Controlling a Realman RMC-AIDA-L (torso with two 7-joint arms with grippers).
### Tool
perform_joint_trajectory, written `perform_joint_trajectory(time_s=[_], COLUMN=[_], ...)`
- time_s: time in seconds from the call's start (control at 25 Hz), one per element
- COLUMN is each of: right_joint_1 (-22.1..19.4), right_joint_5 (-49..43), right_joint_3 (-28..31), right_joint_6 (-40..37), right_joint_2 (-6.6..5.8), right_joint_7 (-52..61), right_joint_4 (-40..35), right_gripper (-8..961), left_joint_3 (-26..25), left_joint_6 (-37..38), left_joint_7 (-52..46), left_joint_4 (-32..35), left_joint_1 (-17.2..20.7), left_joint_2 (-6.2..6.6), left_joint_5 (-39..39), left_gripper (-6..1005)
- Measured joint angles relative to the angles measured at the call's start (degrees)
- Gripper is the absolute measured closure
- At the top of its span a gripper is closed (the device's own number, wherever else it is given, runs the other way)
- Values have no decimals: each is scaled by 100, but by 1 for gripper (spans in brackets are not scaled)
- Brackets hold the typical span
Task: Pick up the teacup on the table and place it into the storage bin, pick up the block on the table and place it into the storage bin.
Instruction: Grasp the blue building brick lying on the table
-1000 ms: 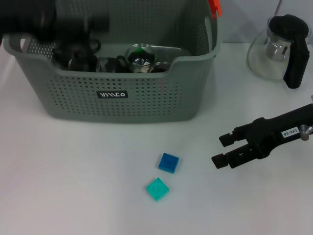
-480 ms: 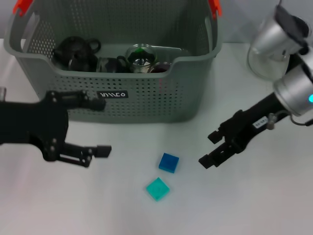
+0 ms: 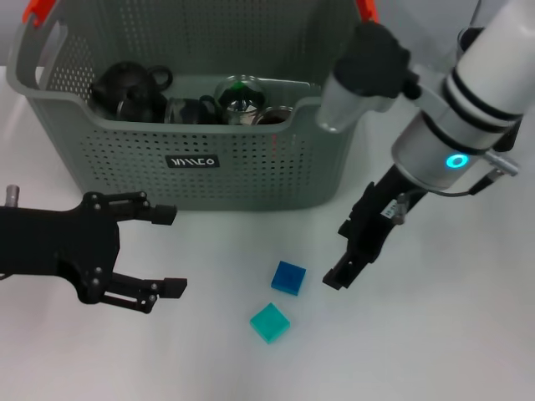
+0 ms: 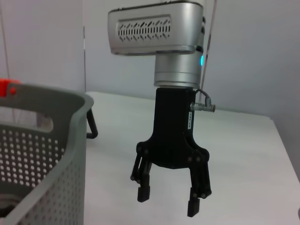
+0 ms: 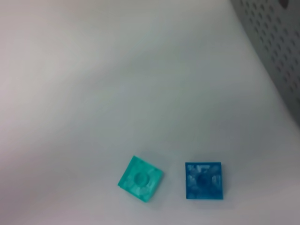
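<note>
My right gripper [image 3: 340, 255] hangs right of centre in the head view, fingers spread with nothing between them, tips aimed down and leftward at the table [image 3: 468, 334]. The blue block [image 3: 288, 277] lies just left of those tips, close but not touching, so the coming reach is a short one toward the frame's left. The teal block [image 3: 269, 322] sits just below and left of the blue one, a sliver of table between them (corner nearly to corner).

Both blocks are flat squares, so neither has a long axis to line up with. The blue one lies nearly square to the frame, only slightly turned; the teal one is turned roughly diamond-wise. In my right wrist view they appear low in the frame, blue block [image 5: 203, 180] right of teal block [image 5: 140, 178].

My left gripper [image 3: 159, 251], also open and holding nothing, floats at lower left, farther from both blocks. I judge the right arm better placed.

The bin [image 3: 251, 180] fills the upper left, well above the blocks, with dark teaware already inside. I see no teacup on the table.
</note>
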Motion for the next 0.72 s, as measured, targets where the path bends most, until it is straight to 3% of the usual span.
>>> perform_joint_trajectory(time_s=[0.4, 0.72], right_joint_1=[114, -17], right_joint_5=[597, 853], right_joint_3=[-1497, -2205], right_joint_6=[815, 1442], right_joint_2=[39, 42], right_joint_7=[575, 836], right_joint_4=[60, 96], right_gripper=[42, 41], left_joint_3=[3, 3], left_joint_6=[-109, -116], left_joint_7=[120, 123], left_joint_4=[-221, -270], left_joint_1=[-16, -53], left_joint_2=[2, 2], left_joint_5=[96, 96], left_gripper=[53, 54])
